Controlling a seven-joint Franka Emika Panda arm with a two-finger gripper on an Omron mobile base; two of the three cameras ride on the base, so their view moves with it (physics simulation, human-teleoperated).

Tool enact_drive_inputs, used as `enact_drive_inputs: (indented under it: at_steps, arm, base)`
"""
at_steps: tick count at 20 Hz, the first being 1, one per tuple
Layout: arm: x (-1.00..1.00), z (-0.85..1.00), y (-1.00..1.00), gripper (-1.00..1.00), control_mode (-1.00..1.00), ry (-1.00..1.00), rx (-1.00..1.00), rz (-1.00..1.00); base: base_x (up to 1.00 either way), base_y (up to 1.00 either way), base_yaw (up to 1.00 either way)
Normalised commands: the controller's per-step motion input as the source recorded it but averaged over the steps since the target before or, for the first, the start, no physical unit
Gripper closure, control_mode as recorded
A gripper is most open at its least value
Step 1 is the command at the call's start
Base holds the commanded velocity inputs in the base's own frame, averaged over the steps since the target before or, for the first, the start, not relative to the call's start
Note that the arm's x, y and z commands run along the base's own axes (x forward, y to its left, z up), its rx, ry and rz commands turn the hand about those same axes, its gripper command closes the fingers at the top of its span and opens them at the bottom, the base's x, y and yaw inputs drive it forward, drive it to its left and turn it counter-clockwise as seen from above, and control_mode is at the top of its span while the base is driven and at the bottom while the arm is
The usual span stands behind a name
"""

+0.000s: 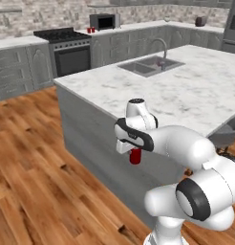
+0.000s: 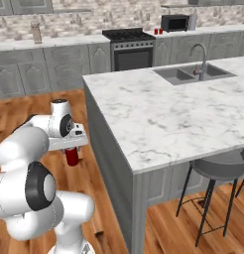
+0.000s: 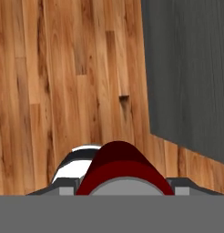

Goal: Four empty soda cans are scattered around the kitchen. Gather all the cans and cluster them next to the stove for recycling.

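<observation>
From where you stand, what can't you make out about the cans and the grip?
- Held red can: its upper part is covered by the hand in both base views; its top is partly cut off in the hand view.
- Cans by the stove: red specks, too small to detail.
- Sink basin: something reddish by the faucet, too small to identify.

My wrist hides the top of the red can [image 1: 134, 156]. Two red cans [image 2: 157, 31] beside the stove [image 2: 129, 47] are too small to detail.
</observation>
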Motion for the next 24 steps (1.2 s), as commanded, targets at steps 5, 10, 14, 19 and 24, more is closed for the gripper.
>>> enact_drive_inputs:
  at_steps: [5,10,14,19,24]
  arm:
    - [0.0,0.0,0.0,1.0,1.0,0.0,0.0,0.0]
    - [0.0,0.0,0.0,1.0,1.0,0.0,0.0,0.0]
    - [0.0,0.0,0.0,1.0,1.0,0.0,0.0,0.0]
    - [0.0,0.0,0.0,1.0,1.0,0.0,0.0,0.0]
    - [0.0,0.0,0.0,1.0,1.0,0.0,0.0,0.0]
  base:
    - [0.54,0.53,-0.06]
    - [0.56,0.53,-0.06]
    - [0.56,0.52,-0.06]
    - [0.57,0.5,-0.09]
    - [0.57,0.5,-0.08]
